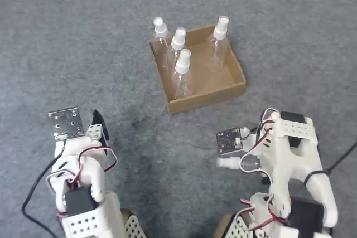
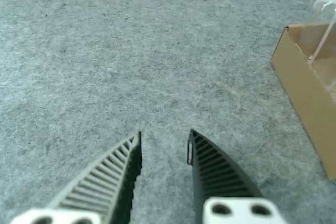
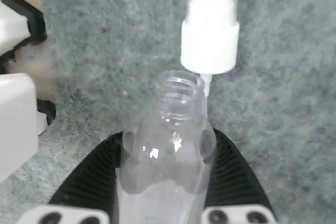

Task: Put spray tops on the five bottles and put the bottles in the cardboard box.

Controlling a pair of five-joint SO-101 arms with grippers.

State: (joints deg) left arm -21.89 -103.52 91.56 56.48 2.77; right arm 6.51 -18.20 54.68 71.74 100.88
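Observation:
Four clear bottles with white spray tops stand in the cardboard box (image 1: 207,98): three at its left side (image 1: 161,37) (image 1: 177,45) (image 1: 182,71) and one at the back right (image 1: 218,40). My right gripper (image 3: 168,140), at the near right of the carpet, is shut on a fifth clear bottle (image 3: 170,150) whose neck is uncapped. A white spray top (image 3: 210,30) lies just past that neck, its thin tube at the rim; it also shows as the white spray top (image 1: 227,163) beside the arm. My left gripper (image 2: 165,135) hangs open and empty over the carpet at the near left.
Grey carpet covers the whole work surface. The box's brown side wall (image 2: 304,93) stands ahead and to the side of the left gripper. The right arm's white body (image 1: 293,160) and wiring sit above the held bottle.

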